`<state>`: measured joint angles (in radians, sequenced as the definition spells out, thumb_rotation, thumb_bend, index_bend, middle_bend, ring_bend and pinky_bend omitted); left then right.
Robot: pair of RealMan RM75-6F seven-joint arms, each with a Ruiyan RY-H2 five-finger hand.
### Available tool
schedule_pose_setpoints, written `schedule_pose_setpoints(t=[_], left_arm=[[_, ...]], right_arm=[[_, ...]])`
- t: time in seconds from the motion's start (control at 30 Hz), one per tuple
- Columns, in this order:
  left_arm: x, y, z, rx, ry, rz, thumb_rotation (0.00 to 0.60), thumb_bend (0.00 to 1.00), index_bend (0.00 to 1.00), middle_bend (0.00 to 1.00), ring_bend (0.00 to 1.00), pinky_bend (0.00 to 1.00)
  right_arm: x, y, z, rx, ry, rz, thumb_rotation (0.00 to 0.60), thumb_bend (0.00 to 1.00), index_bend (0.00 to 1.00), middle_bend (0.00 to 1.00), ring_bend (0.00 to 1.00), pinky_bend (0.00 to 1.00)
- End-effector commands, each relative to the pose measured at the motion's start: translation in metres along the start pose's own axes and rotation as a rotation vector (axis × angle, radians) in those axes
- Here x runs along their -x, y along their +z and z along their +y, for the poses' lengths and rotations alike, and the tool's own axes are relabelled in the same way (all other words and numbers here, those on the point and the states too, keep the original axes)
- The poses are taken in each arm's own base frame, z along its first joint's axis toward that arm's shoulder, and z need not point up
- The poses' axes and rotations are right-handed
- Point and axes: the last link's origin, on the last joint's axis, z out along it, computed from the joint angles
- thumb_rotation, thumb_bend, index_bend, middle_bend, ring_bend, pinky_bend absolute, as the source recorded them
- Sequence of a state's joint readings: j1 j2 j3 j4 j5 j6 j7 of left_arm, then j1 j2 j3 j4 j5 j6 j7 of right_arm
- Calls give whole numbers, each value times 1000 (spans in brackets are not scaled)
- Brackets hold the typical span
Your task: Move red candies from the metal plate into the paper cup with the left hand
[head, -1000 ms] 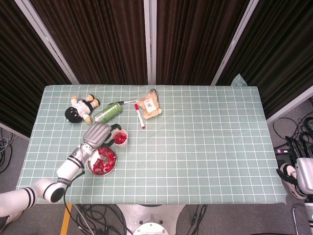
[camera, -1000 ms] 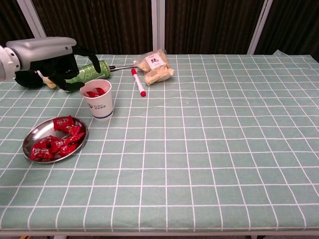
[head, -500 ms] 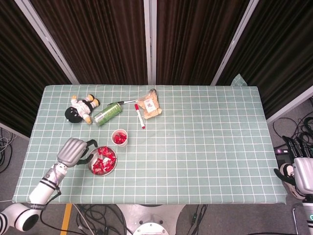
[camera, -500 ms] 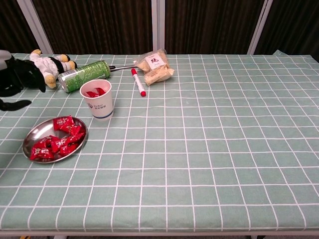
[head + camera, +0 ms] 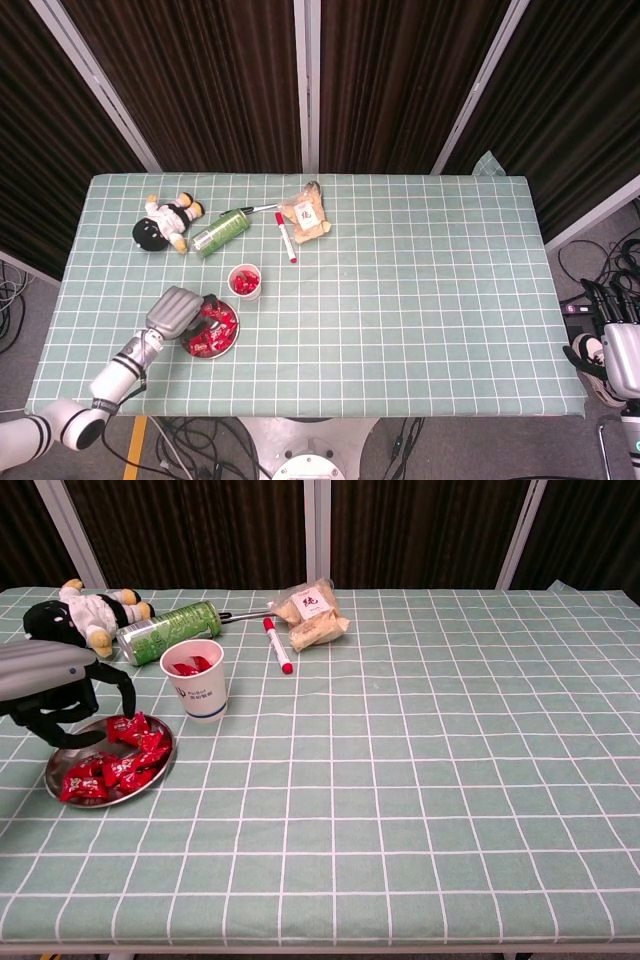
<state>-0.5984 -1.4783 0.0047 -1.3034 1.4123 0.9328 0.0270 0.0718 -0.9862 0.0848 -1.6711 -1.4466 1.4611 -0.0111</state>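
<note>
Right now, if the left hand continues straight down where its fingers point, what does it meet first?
Most likely the red candies on the metal plate: the left hand hangs above it, fingers curled downward.

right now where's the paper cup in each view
Head view: the paper cup sits left of centre, just above the metal plate, below the green can.
Chest view: the paper cup sits upper left, just behind and right of the metal plate.
Shared landmark: the red marker, to the cup's right and farther back.

1 cup (image 5: 196,679), 1 plate (image 5: 62,759), 1 can (image 5: 167,632)
</note>
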Motion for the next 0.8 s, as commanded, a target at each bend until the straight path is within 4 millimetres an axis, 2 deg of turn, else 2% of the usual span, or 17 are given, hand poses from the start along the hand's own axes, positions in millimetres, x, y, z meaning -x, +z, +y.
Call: schedule_pose_setpoints(t=[0.03,0.27,0.8], left_arm=[[1,10,2,-3,10,-6,600,382,468,1000,964,1000],[3,22,6,7,36,-21,600,340,471,1000,965,1000],[12,32,7,-1,73,-35,600,291,523,1000,966,1000]], right_arm=[[0,0,0,-1,0,0,600,95,0,116,31,168],[0,-1,1,4,-2,0,600,95,0,116,31,168],[0,0,2,10,-3,-4,600,95,0,115,31,168]])
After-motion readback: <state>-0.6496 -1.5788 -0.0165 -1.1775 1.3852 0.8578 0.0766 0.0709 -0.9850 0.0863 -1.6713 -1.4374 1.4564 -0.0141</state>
